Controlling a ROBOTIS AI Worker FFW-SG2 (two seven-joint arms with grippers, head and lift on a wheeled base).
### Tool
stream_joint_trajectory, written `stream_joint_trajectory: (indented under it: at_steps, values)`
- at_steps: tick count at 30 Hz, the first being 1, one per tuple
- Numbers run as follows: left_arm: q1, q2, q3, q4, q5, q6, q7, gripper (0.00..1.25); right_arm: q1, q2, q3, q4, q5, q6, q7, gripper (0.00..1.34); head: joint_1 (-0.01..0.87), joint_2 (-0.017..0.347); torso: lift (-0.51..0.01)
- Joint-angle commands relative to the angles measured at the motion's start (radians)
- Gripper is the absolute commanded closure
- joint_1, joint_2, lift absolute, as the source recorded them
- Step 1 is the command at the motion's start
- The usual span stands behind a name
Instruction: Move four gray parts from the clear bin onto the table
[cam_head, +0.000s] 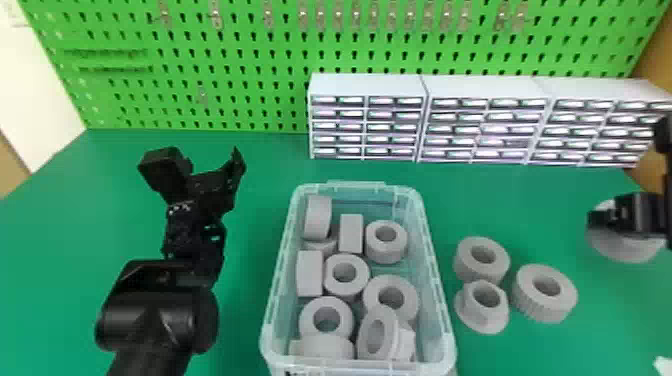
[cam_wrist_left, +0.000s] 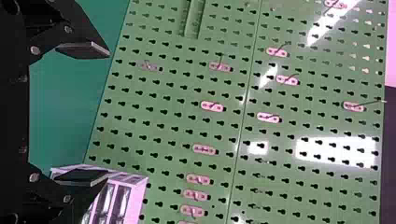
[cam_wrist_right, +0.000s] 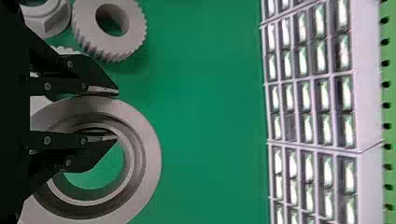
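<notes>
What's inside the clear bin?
The clear bin holds gray parts, some showing round holes, some turned on edge. Upper ones overlap others, so the bottom is partly hidden.

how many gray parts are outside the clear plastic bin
4: two gray toothed rings and a gray flanged nut right of the bin, a large gray ring in the right gripper.

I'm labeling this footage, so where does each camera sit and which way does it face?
Head view: on the head, facing forward and down over the table, clear bin and drawer cabinets; left arm and part of the right arm show.
Left wrist view: on the left wrist, facing the pegboard; left gripper shows.
Right wrist view: on the right wrist, facing a large gray ring held above the table; right gripper shows.
Head and right wrist views share that ring and the cabinets.
</notes>
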Motion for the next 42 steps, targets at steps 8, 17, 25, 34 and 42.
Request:
stream_joint_trajectory:
  at_steps: [8,17,25,34,42]
  values:
    - [0.004,-0.007,0.006,0.003,-0.005,0.0,0.0,0.35,0.035,0.004,-0.037,0.104,0.028,0.001,0.0,1.01,0.693,0.072,-0.052]
    - [0.007,-0.011,0.009,0.003,-0.009,0.0,0.0,0.35,0.053,0.001,-0.064,0.163,0.048,0.001,0.0,1.01,0.693,0.072,-0.052]
    - [0.01,-0.013,0.017,0.003,-0.009,0.0,0.0,0.35,0.066,-0.011,-0.08,0.181,0.065,0.001,0.0,1.01,0.693,0.072,-0.052]
    - [0.013,-0.014,0.021,0.003,-0.009,-0.001,0.0,0.35,0.08,-0.016,-0.1,0.23,0.066,0.001,0.0,1.01,0.693,0.072,-0.052]
    - [0.018,-0.014,0.021,0.003,-0.012,-0.001,0.0,0.35,0.096,-0.027,-0.095,0.295,-0.006,-0.012,0.0,1.01,0.693,0.072,-0.052]
